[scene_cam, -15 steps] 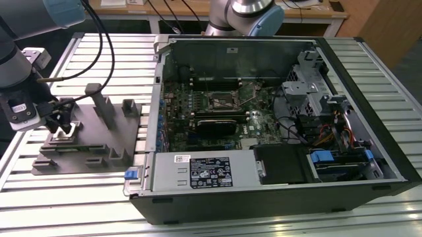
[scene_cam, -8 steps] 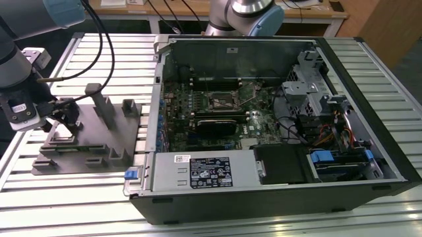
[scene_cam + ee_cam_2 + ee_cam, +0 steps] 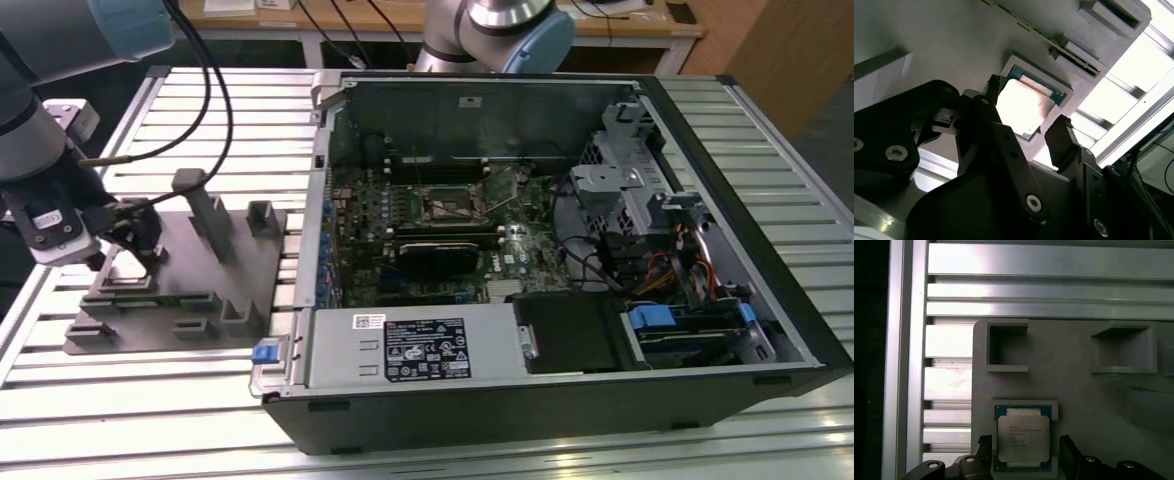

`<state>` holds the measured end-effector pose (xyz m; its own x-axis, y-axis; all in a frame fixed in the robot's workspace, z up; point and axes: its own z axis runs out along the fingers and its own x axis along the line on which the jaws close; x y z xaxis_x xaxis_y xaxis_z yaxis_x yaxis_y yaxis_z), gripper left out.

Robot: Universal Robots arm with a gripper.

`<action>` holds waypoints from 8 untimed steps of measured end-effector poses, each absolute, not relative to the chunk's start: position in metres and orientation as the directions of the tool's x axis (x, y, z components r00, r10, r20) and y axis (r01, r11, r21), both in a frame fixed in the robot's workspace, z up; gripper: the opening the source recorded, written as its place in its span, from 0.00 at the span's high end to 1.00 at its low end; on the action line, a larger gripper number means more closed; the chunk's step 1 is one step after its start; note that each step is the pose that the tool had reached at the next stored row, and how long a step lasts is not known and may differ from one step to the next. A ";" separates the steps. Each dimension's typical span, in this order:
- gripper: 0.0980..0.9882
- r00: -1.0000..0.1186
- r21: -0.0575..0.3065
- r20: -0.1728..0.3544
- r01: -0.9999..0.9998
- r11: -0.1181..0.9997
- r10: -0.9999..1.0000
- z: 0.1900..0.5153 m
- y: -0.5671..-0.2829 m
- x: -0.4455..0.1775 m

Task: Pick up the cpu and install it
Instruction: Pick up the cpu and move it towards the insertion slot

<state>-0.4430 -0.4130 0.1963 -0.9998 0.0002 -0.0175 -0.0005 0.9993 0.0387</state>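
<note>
**CPU in the fixture pocket, gripper astride**

One CPU (image 3: 1023, 439): flat, square, with a matte silver-grey metal lid and a thin green board edge; it lies flat in a raised-rim pocket of the single grey plastic fixture (image 3: 1079, 390); two empty box-shaped recesses (image 3: 1007, 347) lie further along the same plate. One gripper (image 3: 1024, 452), with two black, blunt fingers (image 3: 1068, 450); the jaws stand wide, one finger at each side of the pocket, closed on nothing. In the exterior view the fixture rests on the ribbed aluminium table (image 3: 534, 450), to the exterior view's left of one open black computer case (image 3: 801, 330).
</note>
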 end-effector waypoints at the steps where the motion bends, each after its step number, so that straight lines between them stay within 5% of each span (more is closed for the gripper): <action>1: 0.38 -1.000 0.039 -0.018 -0.006 0.999 -0.006 0.196 -0.413 -0.443; 8: 0.38 -1.000 0.039 -0.017 -0.014 0.999 -0.013 0.190 -0.412 -0.443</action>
<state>-0.4428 -0.4119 0.1903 -0.9998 -0.0134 -0.0175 -0.0141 0.9992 0.0387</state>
